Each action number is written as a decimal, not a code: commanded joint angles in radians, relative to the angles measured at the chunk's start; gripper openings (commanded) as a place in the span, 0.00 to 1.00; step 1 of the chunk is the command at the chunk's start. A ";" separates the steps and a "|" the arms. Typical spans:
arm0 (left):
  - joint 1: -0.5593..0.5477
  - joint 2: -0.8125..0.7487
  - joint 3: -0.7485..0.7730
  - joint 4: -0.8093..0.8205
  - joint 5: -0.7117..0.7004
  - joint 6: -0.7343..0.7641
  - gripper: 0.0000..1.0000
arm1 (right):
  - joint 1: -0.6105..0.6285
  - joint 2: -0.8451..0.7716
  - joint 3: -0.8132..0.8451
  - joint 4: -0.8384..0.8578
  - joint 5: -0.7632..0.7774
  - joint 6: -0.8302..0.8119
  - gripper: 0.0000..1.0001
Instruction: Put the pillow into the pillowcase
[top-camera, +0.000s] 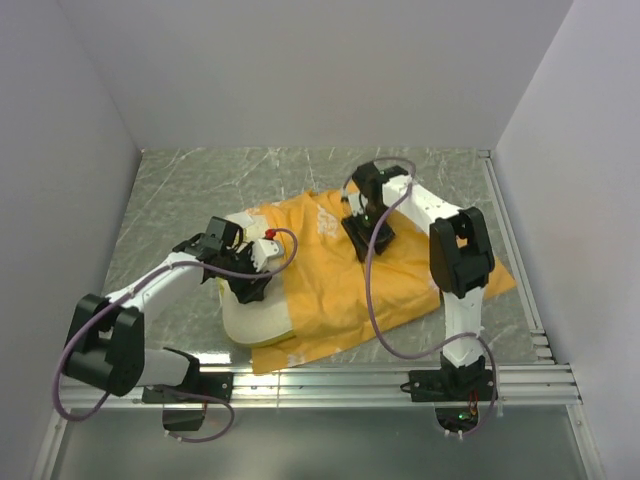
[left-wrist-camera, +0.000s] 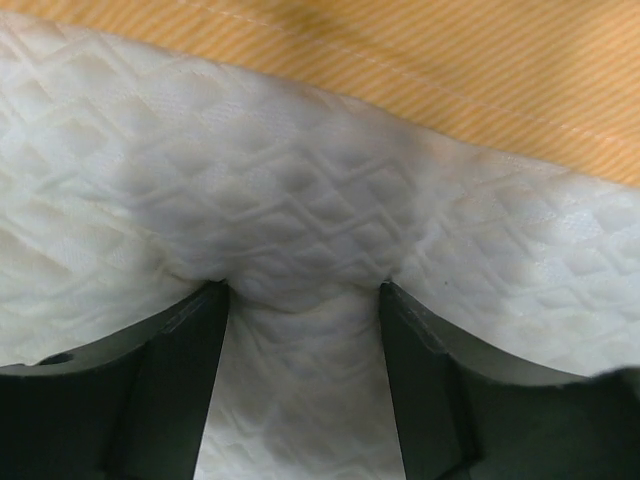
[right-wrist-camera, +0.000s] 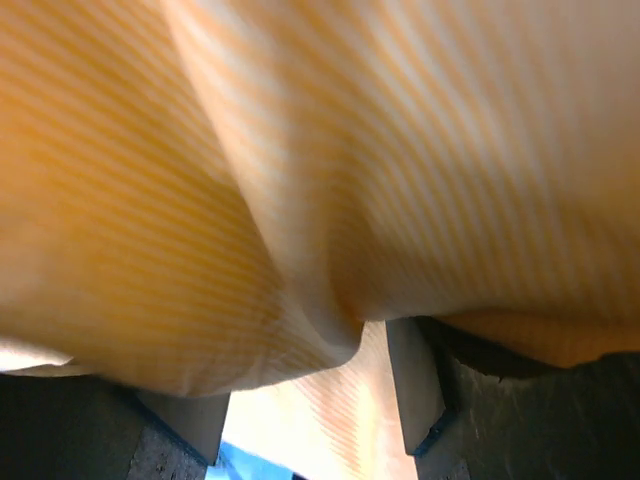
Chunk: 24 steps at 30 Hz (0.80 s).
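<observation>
Jaws of the left gripper pinch a dimpled ridge of the cream-white quilted pillow — its rounded end juts from the striped orange fabric pillowcase, spread on the grey marbled table. A soft orange fold hangs between the jaws of the right gripper — whether they clamp it cannot be told.

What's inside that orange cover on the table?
A white quilted pillow, partly in: its left end sticks out of the orange pillowcase. How far it reaches inside is hidden by the fabric.
</observation>
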 joint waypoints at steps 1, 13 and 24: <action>-0.021 0.107 0.035 0.172 -0.004 -0.183 0.68 | -0.048 0.104 0.295 0.131 0.075 0.017 0.65; -0.123 -0.030 0.146 0.062 -0.019 -0.225 0.81 | -0.282 -0.420 -0.143 0.358 -0.207 0.297 0.69; -0.328 0.038 0.096 0.146 -0.128 -0.303 0.82 | -0.672 -0.613 -0.825 0.708 -0.525 0.354 0.73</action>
